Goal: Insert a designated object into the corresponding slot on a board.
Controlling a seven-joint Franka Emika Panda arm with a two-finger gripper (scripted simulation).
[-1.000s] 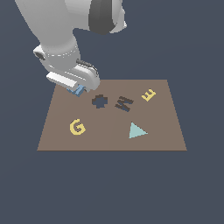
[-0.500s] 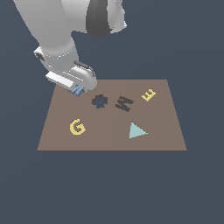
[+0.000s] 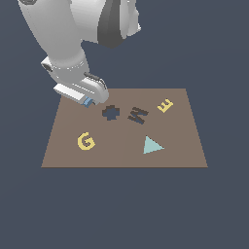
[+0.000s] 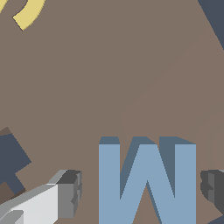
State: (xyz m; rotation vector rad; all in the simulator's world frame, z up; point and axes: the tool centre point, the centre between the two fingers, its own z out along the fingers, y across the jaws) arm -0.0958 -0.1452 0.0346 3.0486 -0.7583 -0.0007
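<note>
**Blue letter between the jaws, slot still empty**

Dark slate-blue ground surrounds the board [image 3: 68, 146], a flat brown square that carries everything in play. On it lie a yellow G [image 3: 85, 141], a yellow E [image 3: 165, 105] and a teal triangle [image 3: 152, 145], all seated flat. Two dark recesses are open: a rounded cross-shaped recess [image 3: 111, 113] and, just beside it toward the exterior view's right, the slanted M-shaped slot [image 3: 137, 115], which holds nothing yet.

The arm is bent low over the board's far corner on the exterior view's left. In the wrist view the gripper [image 4: 140, 191] straddles the blue M block [image 4: 146, 181], one finger on each side. Small gaps of board show between the pads and the block's flanks, so the jaws are spread wide around it and not closed on it. The block appears to rest on the board, near the cross recess and well apart from its slot.

By my reading, only the approach is done. Closing on the block, lifting it, carrying it past the cross recess, turning it to match the slant and pressing it in all remain.
</note>
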